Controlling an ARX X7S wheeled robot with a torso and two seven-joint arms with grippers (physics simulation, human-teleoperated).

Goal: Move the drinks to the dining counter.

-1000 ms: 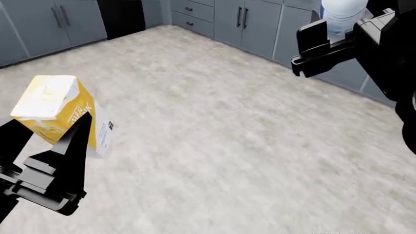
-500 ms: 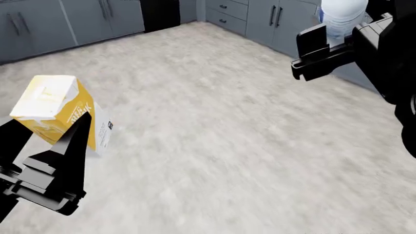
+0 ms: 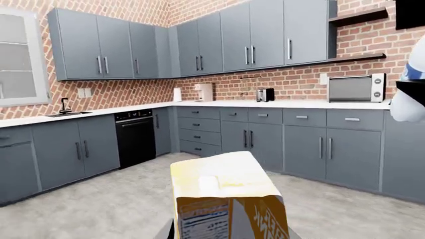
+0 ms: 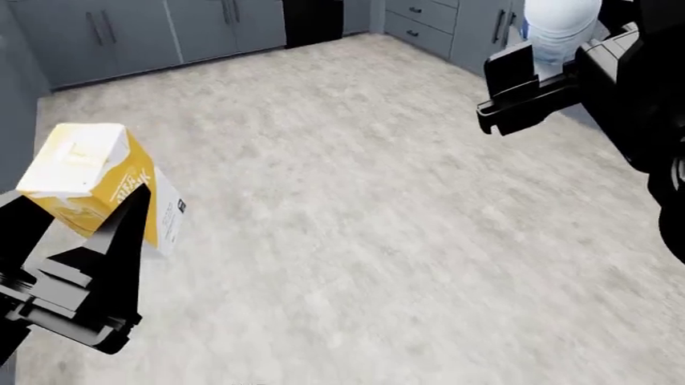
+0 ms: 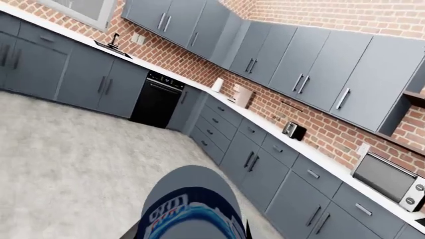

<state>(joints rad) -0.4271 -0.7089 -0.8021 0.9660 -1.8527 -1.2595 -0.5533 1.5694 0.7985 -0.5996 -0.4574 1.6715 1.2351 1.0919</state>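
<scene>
The grey kitchen cabinets have slid rightward across the head view, so the robot is turning mid-carry; no dining counter shows yet. The left gripper holds its fingers closed on the milk carton, and the right gripper clamps the water bottle.

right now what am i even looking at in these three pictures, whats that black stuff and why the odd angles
The black shapes are a wheeled robot's two arms, rendered in a simulator. One picture looks down from its head at a bare kitchen floor. The other two come from cameras near each wrist, so the object held fills the foreground. The left gripper fingers hold a yellow milk carton. The right gripper holds a water bottle with a blue label. Grey cabinets and a brick wall line the room.
</scene>
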